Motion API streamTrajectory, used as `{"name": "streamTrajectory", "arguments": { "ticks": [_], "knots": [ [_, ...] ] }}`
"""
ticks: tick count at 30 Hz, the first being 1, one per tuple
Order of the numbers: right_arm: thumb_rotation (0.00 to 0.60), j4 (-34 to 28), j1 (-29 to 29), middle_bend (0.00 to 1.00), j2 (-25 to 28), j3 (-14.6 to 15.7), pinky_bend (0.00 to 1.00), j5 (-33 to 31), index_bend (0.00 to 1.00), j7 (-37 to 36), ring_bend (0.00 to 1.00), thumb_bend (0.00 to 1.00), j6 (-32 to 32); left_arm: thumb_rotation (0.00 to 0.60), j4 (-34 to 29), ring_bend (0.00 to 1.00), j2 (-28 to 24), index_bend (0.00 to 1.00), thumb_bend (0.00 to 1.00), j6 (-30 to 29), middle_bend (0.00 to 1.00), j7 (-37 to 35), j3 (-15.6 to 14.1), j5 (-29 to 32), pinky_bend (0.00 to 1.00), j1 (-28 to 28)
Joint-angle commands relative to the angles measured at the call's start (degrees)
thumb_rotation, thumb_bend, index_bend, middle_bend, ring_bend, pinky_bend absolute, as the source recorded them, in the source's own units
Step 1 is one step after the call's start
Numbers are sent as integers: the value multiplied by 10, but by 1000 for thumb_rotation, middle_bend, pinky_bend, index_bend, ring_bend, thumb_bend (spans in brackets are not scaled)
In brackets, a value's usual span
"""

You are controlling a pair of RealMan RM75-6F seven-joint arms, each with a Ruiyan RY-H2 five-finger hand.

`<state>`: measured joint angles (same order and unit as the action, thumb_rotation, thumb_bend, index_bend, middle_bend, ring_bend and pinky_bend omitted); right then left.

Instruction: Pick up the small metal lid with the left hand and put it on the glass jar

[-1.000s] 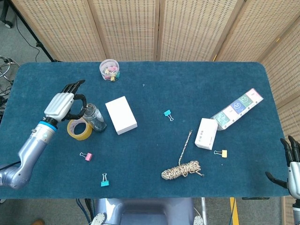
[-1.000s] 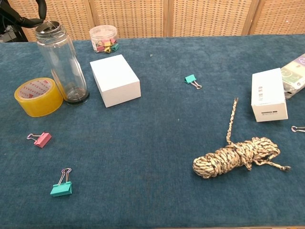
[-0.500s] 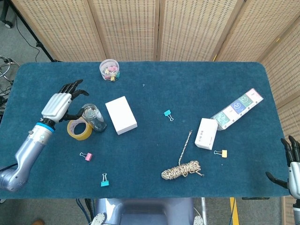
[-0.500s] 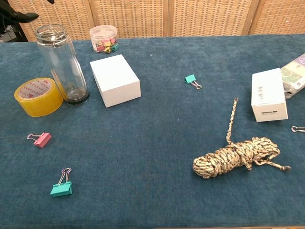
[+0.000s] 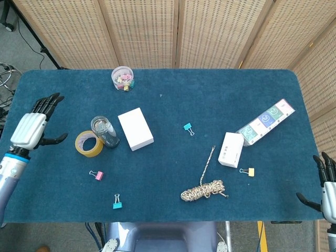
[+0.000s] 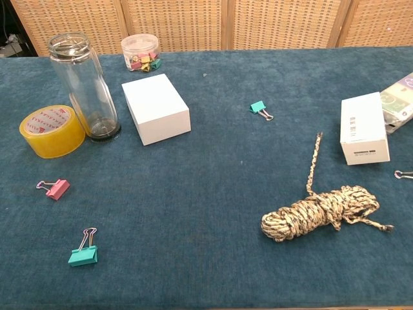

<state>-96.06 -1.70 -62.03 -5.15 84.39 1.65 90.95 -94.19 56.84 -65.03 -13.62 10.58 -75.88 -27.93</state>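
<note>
Small metal lid (image 6: 68,42) sits on the tall clear glass jar (image 6: 86,90) beside the yellow tape roll (image 6: 50,132); left hand (image 5: 33,125) spread, empty, well clear; risk: lid merely resting, a knock unseats it.

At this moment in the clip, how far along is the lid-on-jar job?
Done, it seems: a small metal lid sits on top of the upright glass jar, beside the tape roll; how firmly it is seated cannot be told. In hand: nothing. The left hand is off to the side of the jar, fingers spread and empty; the right hand idles at the table's edge. Nothing obvious is left.
</note>
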Motion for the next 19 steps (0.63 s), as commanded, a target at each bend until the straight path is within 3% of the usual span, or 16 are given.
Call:
{"name": "streamTrajectory", "arguments": {
  "ticks": [1,10,19],
  "knots": [
    [600,-1,0,0,0,1,0,2,0,2,0,0,1,600,19,0,-3,0,107,-37,0,-16,-23,-14,0,36],
    [600,-2,-2,0,-2,3,0,9,0,8,0,0,6,600,21,0,27,0,98,-153,0,44,-77,2,0,154],
    [600,-1,-2,0,-3,5,0,12,0,13,0,0,7,600,1,0,40,0,98,-191,0,96,-76,3,0,185]
  ]
}}
